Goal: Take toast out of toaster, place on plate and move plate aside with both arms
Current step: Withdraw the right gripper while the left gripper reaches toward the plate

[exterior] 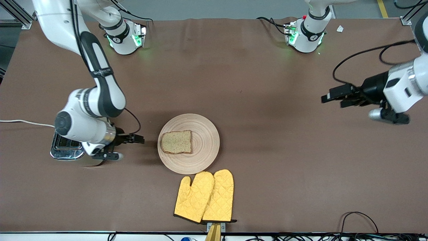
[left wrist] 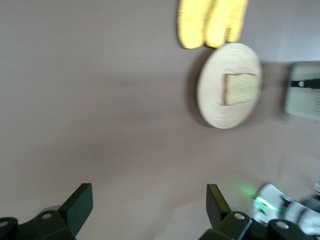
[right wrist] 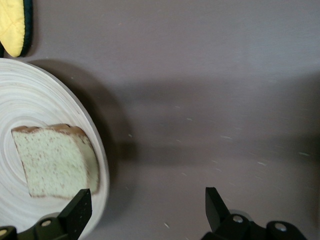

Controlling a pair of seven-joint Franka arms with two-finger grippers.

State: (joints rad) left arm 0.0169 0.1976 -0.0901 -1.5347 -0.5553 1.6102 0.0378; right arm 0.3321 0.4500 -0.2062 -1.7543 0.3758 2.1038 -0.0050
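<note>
From the front view, the plate (exterior: pixel 189 144) sits at the middle of the brown surface (exterior: pixel 254 100), with the toast (exterior: pixel 176 142) lying flat on it, toward the right arm's end. Two yellow oven mitts (exterior: pixel 204 196) lie just below the plate in the frame. The right pincer (exterior: pixel 135 138) hangs at mid-left, beside the plate, fingers apart and empty, over a chrome toaster (exterior: pixel 67 147) half hidden by the arm. The left pincer (exterior: pixel 337 96) is moving at the frame's right, spread open.

The left wrist view shows its dark fingertips (left wrist: pixel 80 202) wide apart, with plate (left wrist: pixel 217 102), toast (left wrist: pixel 240 88) and mitts (left wrist: pixel 210 20) far off in the upper right.

The right wrist view alone shows the toast (right wrist: pixel 55 160) up close, with speckled crumb and darker crust, beside the plate's rim (right wrist: pixel 97 145) at lower left.
</note>
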